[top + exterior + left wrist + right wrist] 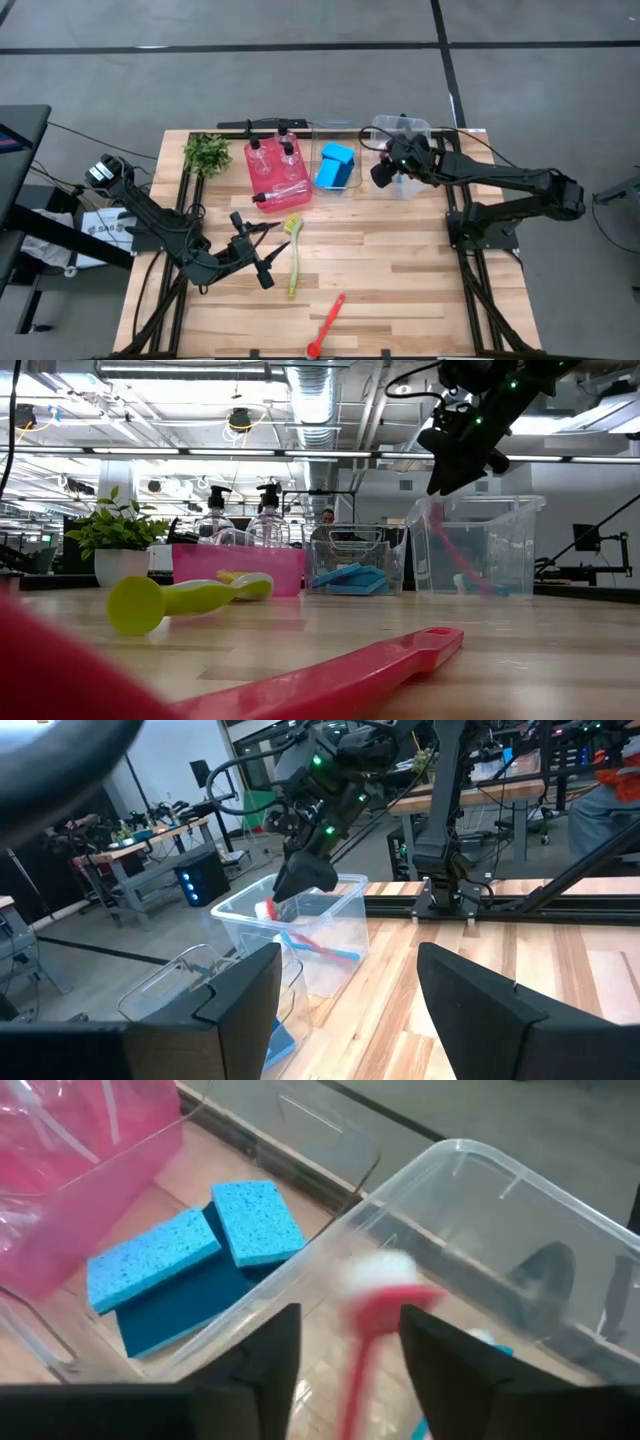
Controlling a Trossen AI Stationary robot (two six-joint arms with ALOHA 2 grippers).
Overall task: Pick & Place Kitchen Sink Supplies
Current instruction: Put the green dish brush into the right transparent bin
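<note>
My right gripper (383, 175) (350, 1340) hovers open over the clear bin (415, 127) (480, 1200) at the table's far right. A red brush with a white head (385, 1275) (452, 555) stands slanted inside that bin, its handle passing between my fingers without touching them. A blue brush (342, 956) lies in the same bin. My left gripper (256, 250) (350, 990) is open and low over the table, near left. Beside it lies a yellow-green brush (294, 255). Another red brush (327, 322) rests flat near the front edge.
A pink bin (278, 172) holds clear pump bottles (270, 160). The middle clear bin (340, 128) holds blue sponges (337, 165) (200, 1250). A leafy plant (207, 152) stands at the far left. Bare wood lies at the table's right and centre.
</note>
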